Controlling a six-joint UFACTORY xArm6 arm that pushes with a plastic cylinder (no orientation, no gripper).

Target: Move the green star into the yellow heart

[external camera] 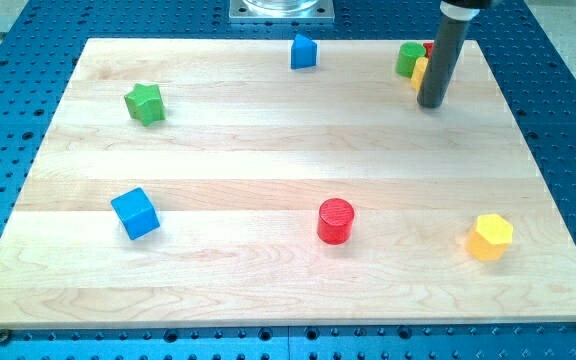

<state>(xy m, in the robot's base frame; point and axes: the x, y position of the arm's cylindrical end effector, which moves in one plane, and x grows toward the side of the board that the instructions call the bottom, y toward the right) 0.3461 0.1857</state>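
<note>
The green star (145, 103) lies near the view's upper left of the wooden board. A yellow block (420, 72), partly hidden behind my rod, sits at the view's upper right; its shape cannot be made out. My tip (430, 103) rests on the board just below and right of that yellow block, far to the right of the green star. A green block (409, 59) and a bit of a red block (428, 47) are clustered with the yellow one.
A blue block (304, 51) stands at the top middle. A blue cube (135, 213) is at lower left, a red cylinder (335, 221) at lower middle, a yellow hexagon (490, 237) at lower right. The board (288, 150) lies on a blue perforated table.
</note>
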